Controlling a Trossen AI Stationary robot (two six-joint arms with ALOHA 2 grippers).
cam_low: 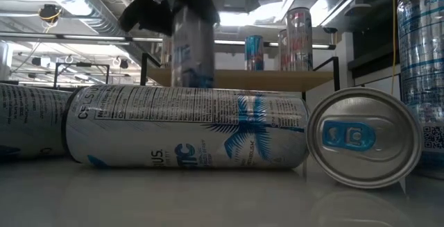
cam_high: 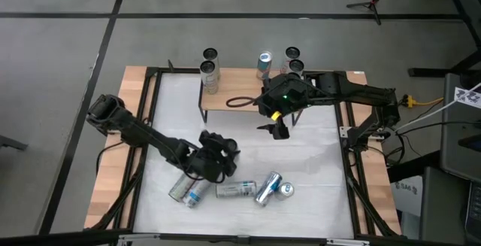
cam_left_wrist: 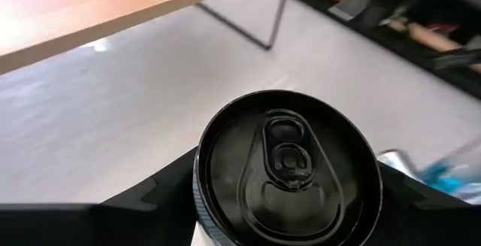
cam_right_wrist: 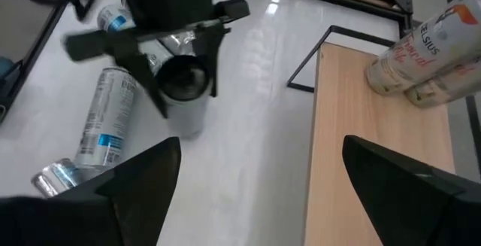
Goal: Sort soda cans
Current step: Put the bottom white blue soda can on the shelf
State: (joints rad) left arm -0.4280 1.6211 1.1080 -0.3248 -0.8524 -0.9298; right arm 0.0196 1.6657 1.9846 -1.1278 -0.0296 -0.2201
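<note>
Now lifting one can for sorting.
Left gripper (cam_high: pixel 213 158) clamps dark-top can (cam_left_wrist: pixel 287 168) upright; right gripper (cam_high: pixel 279 129) spread, empty.

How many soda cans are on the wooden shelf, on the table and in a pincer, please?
Wooden shelf: 5 cans
White table: 5 cans
Left pincer: 1 can
Total: 11
</note>
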